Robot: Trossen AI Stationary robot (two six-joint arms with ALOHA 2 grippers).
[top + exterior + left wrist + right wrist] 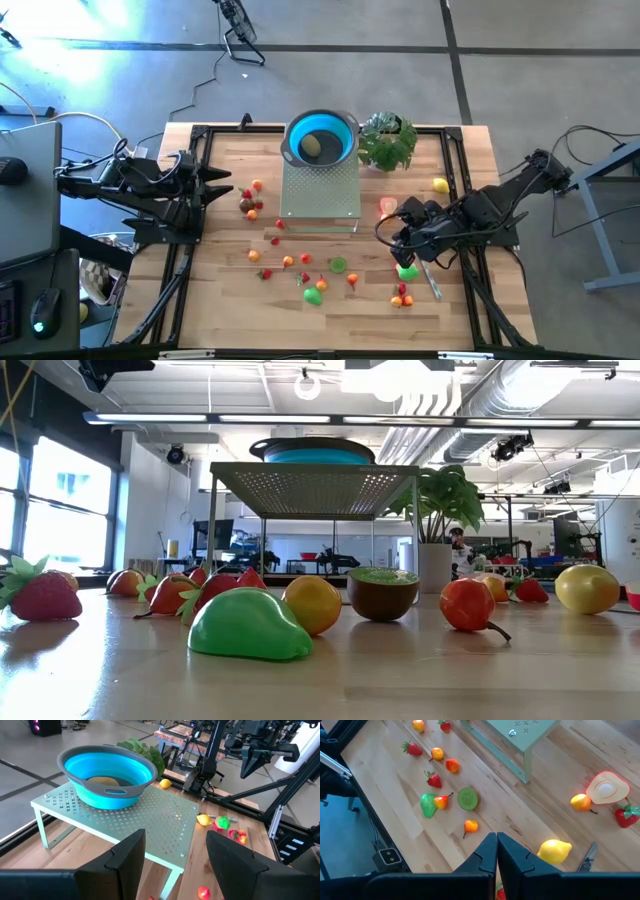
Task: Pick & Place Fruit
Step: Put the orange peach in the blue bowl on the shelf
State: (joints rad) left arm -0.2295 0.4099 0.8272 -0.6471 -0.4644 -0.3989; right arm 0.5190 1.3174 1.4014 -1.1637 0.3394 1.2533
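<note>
Small toy fruits lie scattered on the wooden table: a green pear, a kiwi half, a lemon, strawberries and orange pieces. A yellowish fruit lies inside the blue bowl, which stands on a perforated metal stand. My right gripper hovers shut above the table's right part, beside the lemon, with nothing between its fingers. My left gripper stands open at the table's left edge, level, facing the stand, and holds nothing.
A leafy potted plant stands right of the bowl. A slim silver knife lies near the lemon. A red-rimmed fruit half lies cut face up near the stand's leg. Black rails frame the table's sides.
</note>
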